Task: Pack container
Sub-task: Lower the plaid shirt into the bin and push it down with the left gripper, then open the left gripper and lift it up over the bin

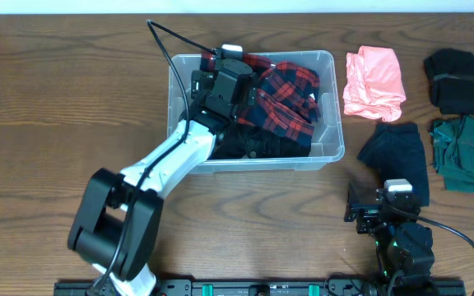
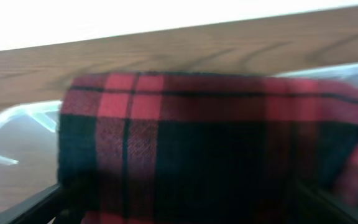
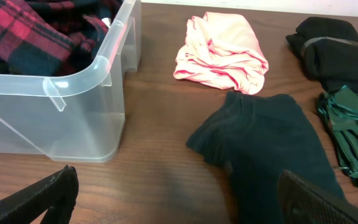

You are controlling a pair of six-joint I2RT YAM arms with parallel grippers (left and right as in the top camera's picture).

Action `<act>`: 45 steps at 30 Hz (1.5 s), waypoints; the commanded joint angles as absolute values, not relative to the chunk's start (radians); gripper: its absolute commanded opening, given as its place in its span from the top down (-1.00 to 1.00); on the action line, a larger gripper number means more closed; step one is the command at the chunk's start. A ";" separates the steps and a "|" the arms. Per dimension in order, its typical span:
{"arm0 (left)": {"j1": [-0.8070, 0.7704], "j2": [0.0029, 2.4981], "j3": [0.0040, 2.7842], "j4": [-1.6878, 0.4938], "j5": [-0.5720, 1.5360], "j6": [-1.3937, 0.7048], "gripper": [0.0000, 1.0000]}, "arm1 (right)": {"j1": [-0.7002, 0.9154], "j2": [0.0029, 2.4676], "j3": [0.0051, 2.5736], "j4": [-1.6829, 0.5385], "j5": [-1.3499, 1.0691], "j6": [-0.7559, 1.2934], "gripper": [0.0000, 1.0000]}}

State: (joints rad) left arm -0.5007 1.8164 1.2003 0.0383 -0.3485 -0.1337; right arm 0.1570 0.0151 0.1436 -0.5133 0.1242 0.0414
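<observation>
Overhead: clear rounded plastic container (image 1: 304,163) holds crumpled red-black plaid cloth (image 1: 286,99)

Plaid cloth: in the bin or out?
In. The plaid cloth lies inside the bin, within its walls overhead; the right wrist view shows it behind the rim.

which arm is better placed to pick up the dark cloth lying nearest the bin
Right. The right tool is open and points straight at the dark cloth close in front. The left tool is over the container, at the plaid fabric.
</observation>
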 commanded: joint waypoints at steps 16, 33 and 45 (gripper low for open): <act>-0.484 1.968 1.218 -0.145 -0.314 -0.155 -0.96 | 0.149 0.013 0.142 -0.516 0.127 0.044 -0.98; -0.484 1.609 1.413 -0.427 -0.286 -0.185 -0.10 | 0.149 0.013 0.142 -0.516 0.127 0.044 -0.99; -0.458 1.701 1.868 -0.876 -0.215 -0.171 0.17 | 0.149 0.013 0.142 -0.516 0.127 0.044 -0.98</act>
